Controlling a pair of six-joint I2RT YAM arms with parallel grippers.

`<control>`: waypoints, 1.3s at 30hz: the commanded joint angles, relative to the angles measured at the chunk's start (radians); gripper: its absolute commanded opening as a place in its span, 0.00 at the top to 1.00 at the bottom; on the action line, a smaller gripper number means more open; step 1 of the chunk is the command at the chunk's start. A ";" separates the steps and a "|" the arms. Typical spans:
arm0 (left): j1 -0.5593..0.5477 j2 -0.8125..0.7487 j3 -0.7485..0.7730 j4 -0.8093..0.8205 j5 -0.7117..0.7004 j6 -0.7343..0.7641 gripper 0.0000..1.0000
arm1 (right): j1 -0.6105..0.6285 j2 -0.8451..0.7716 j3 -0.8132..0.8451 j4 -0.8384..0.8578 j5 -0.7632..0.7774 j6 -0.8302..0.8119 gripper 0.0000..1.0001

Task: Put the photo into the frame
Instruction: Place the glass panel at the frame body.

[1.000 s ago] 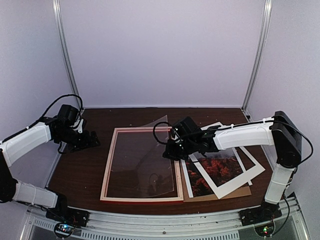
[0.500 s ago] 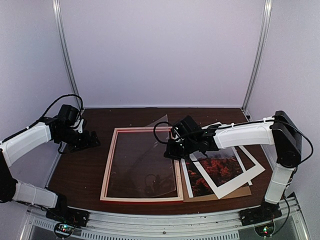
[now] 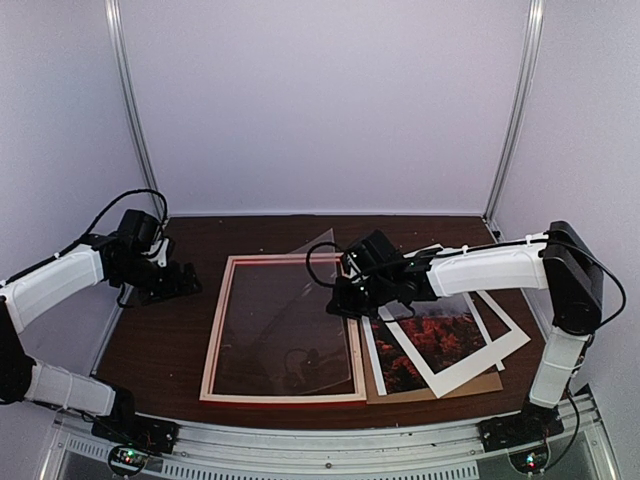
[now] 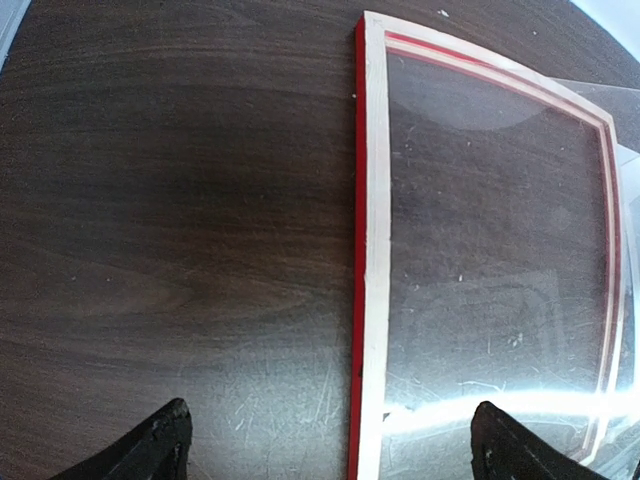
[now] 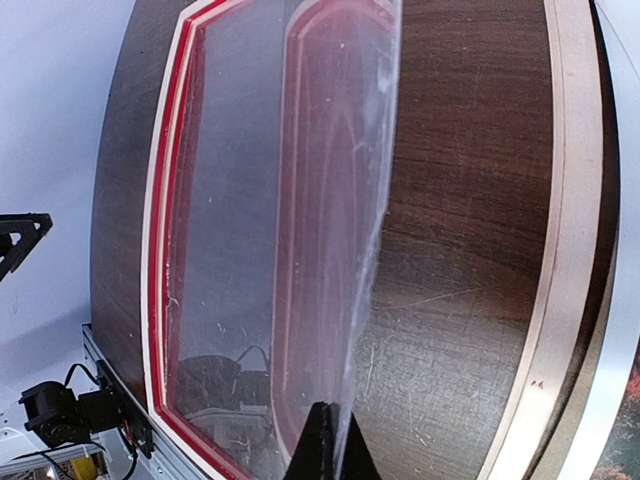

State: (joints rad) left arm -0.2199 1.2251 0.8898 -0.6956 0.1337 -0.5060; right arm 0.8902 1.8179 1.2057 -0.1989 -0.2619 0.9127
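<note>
Top external view shows the frame (image 3: 217,330) lying back-up on the bench (image 3: 160,350), left of centre. The right fingers (image 3: 347,298) are clenched on the right edge of a clear sheet (image 3: 290,320) over the frame's right rail. In the right wrist view that sheet (image 5: 300,200) rises from the pinched tips at a slant, its left side down inside the frame opening. Over the last second very little has changed: the right fingers have crept only slightly and the sheet holds nearly the same tilt, while the left fingers (image 3: 183,283) stay spread wide, grasping nothing, hovering beyond the frame's far left corner. The photo (image 3: 440,335) lies untouched right of the frame, under a white mat (image 3: 505,345) and on a brown backing board (image 3: 480,385). I judge the work is still on the sheet, so the photo's turn has not yet come.
</note>
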 commanded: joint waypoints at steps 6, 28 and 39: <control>-0.038 0.028 -0.024 0.064 -0.003 -0.005 0.02 | -0.005 -0.013 0.033 0.084 -0.064 -0.064 1.00; -0.042 0.029 -0.020 0.065 -0.014 -0.006 0.02 | -0.005 -0.021 0.064 0.101 -0.124 -0.070 1.00; -0.042 0.037 -0.037 0.071 -0.017 -0.003 0.02 | -0.005 0.013 0.053 0.134 -0.147 -0.042 1.00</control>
State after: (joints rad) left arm -0.2558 1.2560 0.8684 -0.6708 0.1284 -0.5068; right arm 0.8856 1.8095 1.2560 -0.1085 -0.3828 0.8631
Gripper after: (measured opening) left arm 0.976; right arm 0.007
